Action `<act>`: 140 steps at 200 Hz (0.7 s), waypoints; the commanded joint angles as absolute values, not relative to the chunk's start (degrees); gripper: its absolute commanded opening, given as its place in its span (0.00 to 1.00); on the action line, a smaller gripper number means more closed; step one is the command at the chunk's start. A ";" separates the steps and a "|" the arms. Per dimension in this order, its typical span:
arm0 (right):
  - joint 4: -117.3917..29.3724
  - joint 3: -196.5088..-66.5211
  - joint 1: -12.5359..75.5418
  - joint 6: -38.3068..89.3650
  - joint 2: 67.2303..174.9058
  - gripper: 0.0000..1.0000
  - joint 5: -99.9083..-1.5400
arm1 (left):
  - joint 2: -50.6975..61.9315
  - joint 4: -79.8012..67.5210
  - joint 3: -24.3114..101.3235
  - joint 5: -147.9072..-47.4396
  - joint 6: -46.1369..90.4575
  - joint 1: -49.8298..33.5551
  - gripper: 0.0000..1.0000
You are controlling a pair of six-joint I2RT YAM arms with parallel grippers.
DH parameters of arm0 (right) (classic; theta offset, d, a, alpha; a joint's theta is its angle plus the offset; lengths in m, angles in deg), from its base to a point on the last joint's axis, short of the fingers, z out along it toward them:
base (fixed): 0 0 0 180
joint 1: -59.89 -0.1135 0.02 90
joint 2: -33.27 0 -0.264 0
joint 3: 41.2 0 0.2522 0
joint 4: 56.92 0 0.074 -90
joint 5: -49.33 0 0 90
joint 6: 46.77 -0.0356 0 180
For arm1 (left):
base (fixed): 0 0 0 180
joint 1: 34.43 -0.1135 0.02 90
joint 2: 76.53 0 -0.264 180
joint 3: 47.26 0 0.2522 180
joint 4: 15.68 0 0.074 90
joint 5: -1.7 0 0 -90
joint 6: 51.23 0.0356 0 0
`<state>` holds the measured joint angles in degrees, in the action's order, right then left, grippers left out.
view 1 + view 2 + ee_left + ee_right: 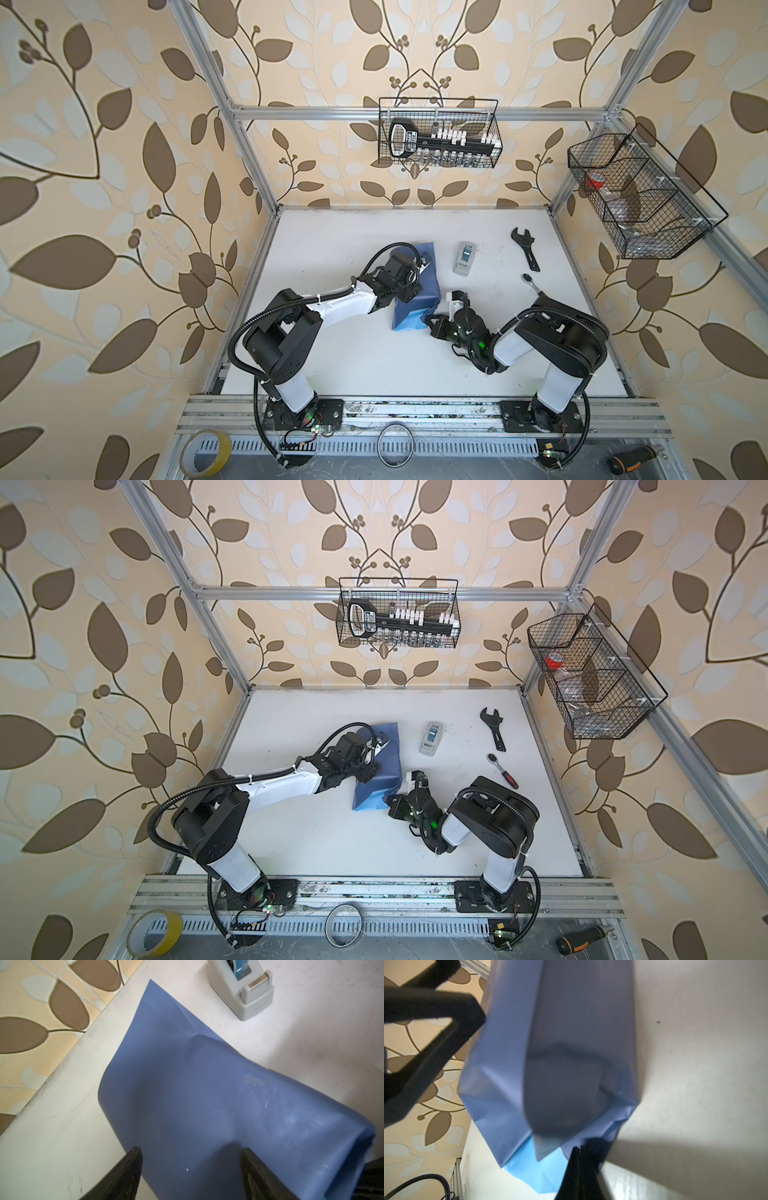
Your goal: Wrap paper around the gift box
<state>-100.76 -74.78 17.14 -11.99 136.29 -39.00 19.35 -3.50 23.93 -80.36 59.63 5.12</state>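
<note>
The paper lies tubed over the hidden box near the middle of the bench. The left claw, spread wide and gripping nothing, straddles the top. The right claw, fully closed, seems to pinch the near-end flap. Pin the bundle down and fold the flap gently so it doesn't tear.

The left arm reaches forward and inward from its base, wrist bent down, its tool pointing downward with the jaws spread wide. The right arm folds low over the surface, elbow raised, its tool aimed leftward, jaws pressed together.
</note>
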 commanded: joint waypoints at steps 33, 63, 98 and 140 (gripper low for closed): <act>-99.12 -75.96 19.57 -11.54 139.70 0.04 -39.62 | 19.56 3.61 21.53 -79.95 61.24 4.95 0.77; -100.06 -76.48 19.98 -11.58 139.61 0.04 -39.44 | 19.56 3.61 21.53 -79.95 61.25 4.96 0.77; -102.64 -76.92 20.05 -12.73 139.83 0.04 -39.53 | 19.57 3.69 21.53 -79.99 61.26 4.99 0.77; -104.39 -76.76 19.68 -13.20 139.06 0.04 -40.38 | 19.50 3.70 21.52 -79.94 61.44 4.95 0.78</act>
<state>-103.41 -76.22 19.77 -12.28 138.34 -40.07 19.35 -3.53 23.93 -80.36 59.67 5.12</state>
